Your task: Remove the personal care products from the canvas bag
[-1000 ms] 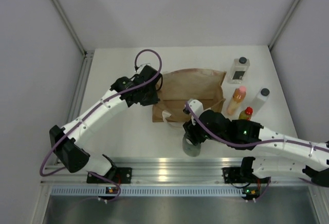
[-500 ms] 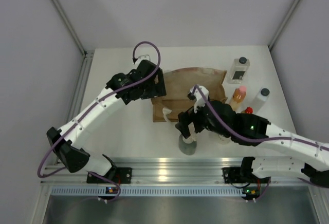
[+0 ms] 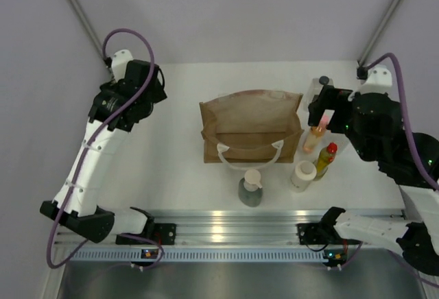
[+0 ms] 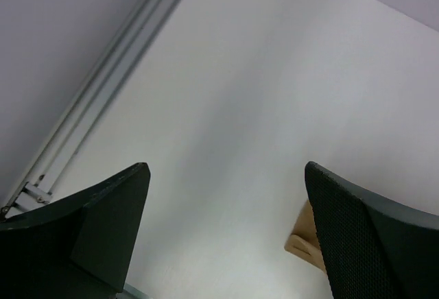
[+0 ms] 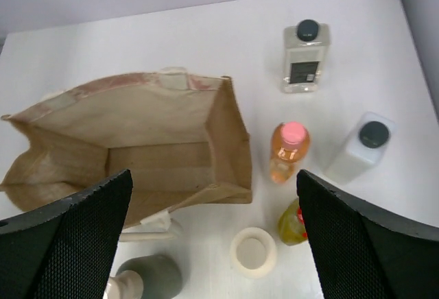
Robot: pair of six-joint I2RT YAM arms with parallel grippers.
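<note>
The canvas bag (image 3: 250,124) stands open mid-table, and the right wrist view looks down into its bare inside (image 5: 147,158). The grey pump bottle (image 3: 250,190) stands in front of it by the white handles. To the bag's right stand the cream cylinder (image 3: 302,175), the yellow bottle with red cap (image 3: 325,160), the orange bottle with pink cap (image 3: 317,134) and the clear square bottle (image 5: 306,59). My left gripper (image 4: 226,169) is open over bare table far left of the bag. My right gripper (image 5: 214,175) hangs open high above the bottles, holding nothing.
A white bottle with a dark cap (image 5: 360,148) stands right of the orange one. A metal rail (image 4: 103,100) runs along the table's left edge. A corner of the bag (image 4: 302,241) shows beside my left fingers. The arms' base rail (image 3: 226,220) lies along the near edge.
Both grippers opened and pulled up and away from the bag, the left to the far left, the right to the right. The grey pump bottle was let go and stands before the bag.
</note>
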